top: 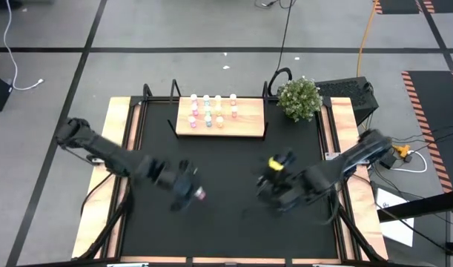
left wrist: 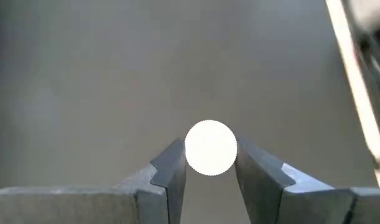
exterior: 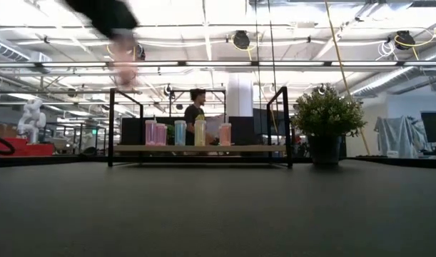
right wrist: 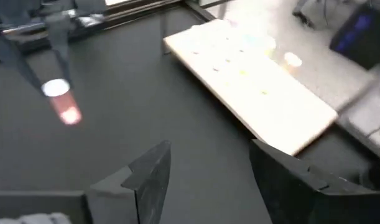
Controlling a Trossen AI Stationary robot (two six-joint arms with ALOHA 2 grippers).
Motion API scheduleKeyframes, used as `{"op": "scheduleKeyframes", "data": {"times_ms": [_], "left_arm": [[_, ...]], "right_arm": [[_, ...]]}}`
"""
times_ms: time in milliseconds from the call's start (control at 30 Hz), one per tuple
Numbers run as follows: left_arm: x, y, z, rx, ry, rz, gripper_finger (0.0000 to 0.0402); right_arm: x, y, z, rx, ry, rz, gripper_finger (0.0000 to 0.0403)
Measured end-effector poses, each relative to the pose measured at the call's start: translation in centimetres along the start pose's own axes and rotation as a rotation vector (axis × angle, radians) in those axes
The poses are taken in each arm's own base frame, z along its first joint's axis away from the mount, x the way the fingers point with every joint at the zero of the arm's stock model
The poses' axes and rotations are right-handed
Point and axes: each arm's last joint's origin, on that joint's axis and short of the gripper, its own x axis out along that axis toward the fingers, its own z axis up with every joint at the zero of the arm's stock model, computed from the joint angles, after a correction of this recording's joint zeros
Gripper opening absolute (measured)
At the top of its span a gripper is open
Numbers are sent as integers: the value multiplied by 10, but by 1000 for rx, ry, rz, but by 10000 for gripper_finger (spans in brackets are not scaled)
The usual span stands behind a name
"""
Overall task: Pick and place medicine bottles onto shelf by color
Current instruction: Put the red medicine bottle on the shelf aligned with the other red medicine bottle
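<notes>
- Left gripper [top: 190, 191] above the black table [top: 226, 230], left of centre; fingers [left wrist: 171, 171] clamped on the white cap of a pink bottle [top: 201, 194]
- Right gripper [top: 267, 194] right of centre, fingers spread, holding nothing
- Shelf [top: 245, 130] at the table's far edge; other bottles [top: 207, 111] stand on it in rows
- Potted plant [top: 299, 98] just right of the shelf

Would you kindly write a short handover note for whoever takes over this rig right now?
Left gripper: shut on a small pink medicine bottle with a white cap, held above the black tabletop, in front of the shelf.
Right gripper: open, empty, over the table's right half.
Light-wood shelf with black end brackets: already holds several white-capped bottles.
Left: place the held pink bottle with its colour; no loose bottles visible on the table.
</notes>
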Motion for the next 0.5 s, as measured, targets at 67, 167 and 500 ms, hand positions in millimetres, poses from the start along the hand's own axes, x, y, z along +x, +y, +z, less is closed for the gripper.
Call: {"op": "scheduleKeyframes", "data": {"times_ms": [67,167,500], "left_arm": [[-3,30,21,-43,-42,51,125],[-5,76,50,-83,-75,142,125],[14,201,131,-139,-33,291,124]], "right_arm": [[1,-25,-15,69,-2,3,212],[6,-56,-40,174,-32,38,212],[23,-145,-114,426,-74,204,212]]}}
